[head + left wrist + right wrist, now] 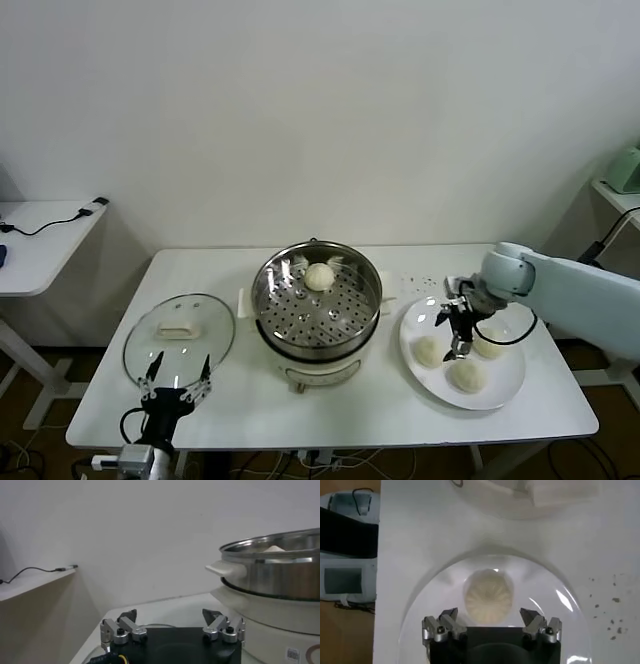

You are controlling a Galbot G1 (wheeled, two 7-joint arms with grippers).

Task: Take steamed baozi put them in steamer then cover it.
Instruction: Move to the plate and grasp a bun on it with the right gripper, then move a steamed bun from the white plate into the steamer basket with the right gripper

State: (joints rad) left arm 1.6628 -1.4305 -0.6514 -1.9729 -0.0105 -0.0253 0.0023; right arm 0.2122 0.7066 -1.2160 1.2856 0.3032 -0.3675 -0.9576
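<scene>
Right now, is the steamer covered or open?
Open. The steamer shows its perforated tray with one baozi inside, while the glass cover lies flat on the table to the steamer's left.

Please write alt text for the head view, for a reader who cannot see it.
The right gripper, jaws open, hangs over three baozi on a white plate; one bun lies in the open steamer. The glass cover lies left, near the idle left gripper.

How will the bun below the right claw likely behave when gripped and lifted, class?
The bun looks soft and pleated, so it probably dents under firm pinching. It likely weighs little. Its domed shape may let it slip between the open right claw on the smooth plate.
</scene>
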